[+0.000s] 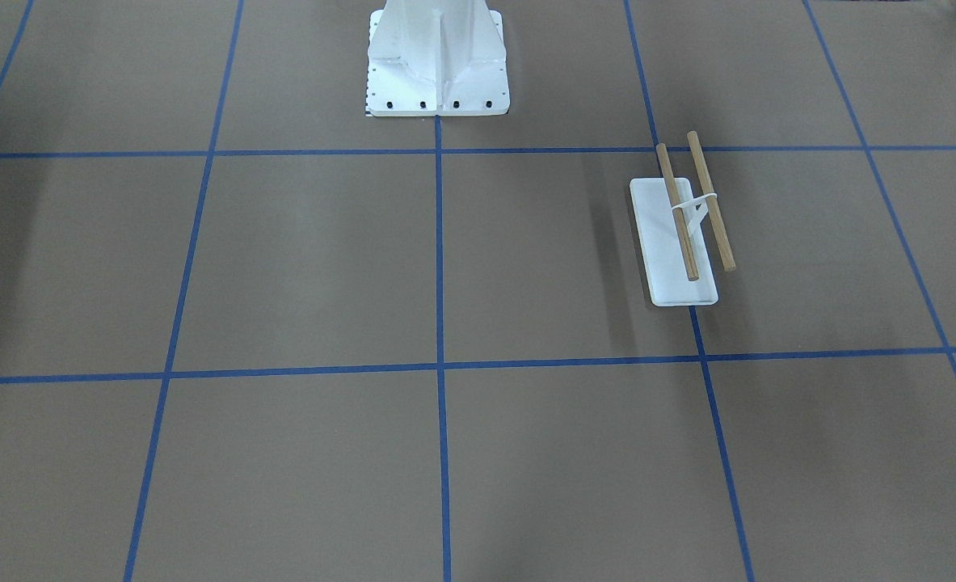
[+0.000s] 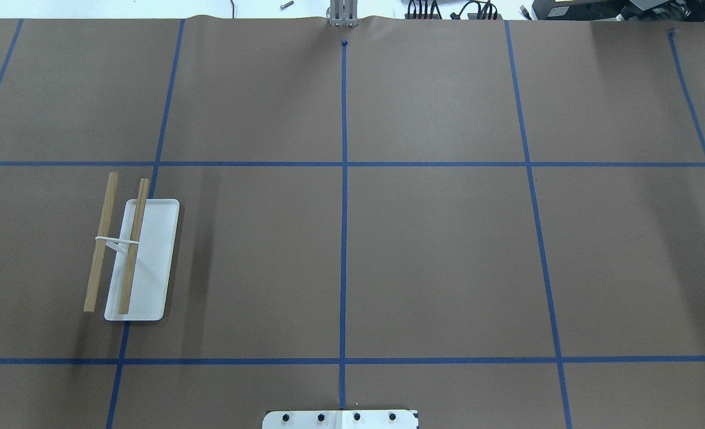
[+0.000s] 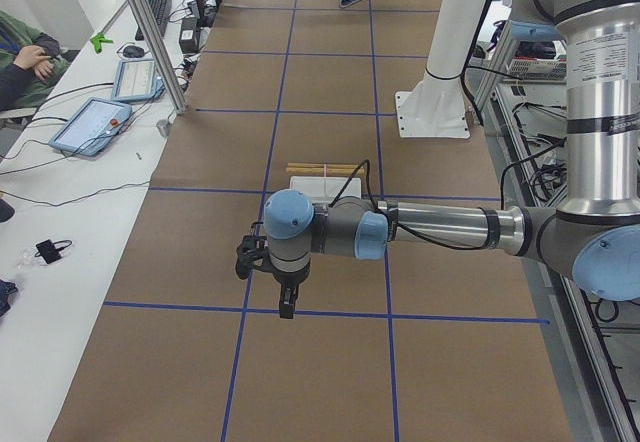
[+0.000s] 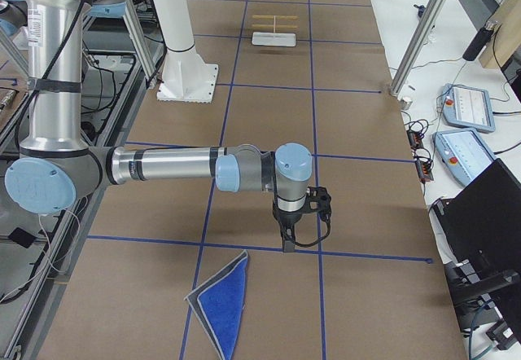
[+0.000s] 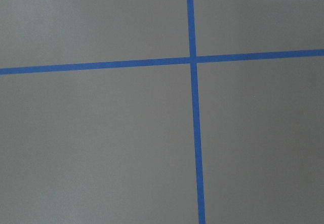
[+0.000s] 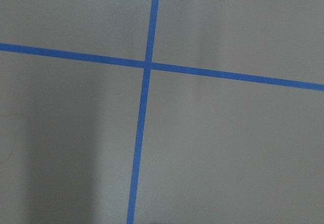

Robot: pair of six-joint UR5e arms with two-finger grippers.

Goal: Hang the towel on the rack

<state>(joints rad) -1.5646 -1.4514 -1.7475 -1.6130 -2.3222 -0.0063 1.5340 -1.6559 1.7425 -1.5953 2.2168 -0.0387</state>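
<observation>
You see the rack (image 2: 133,250) standing on the left of the brown bench (image 2: 435,262), which blue tape lines (image 2: 344,238) grid. Its two wooden dowels (image 2: 101,241) run parallel, one above the white base (image 2: 154,268), the other off its left edge.

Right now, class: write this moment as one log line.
towel: lying on table, robot's right end | rack: robot's left side, bare | left gripper: over table, state unclear | right gripper: near towel, state unclear

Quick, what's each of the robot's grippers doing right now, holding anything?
Left gripper: holding nothing, but cannot tell whether open or shut.
Right gripper: empty too, and cannot tell either; the towel lies apart from it.
</observation>
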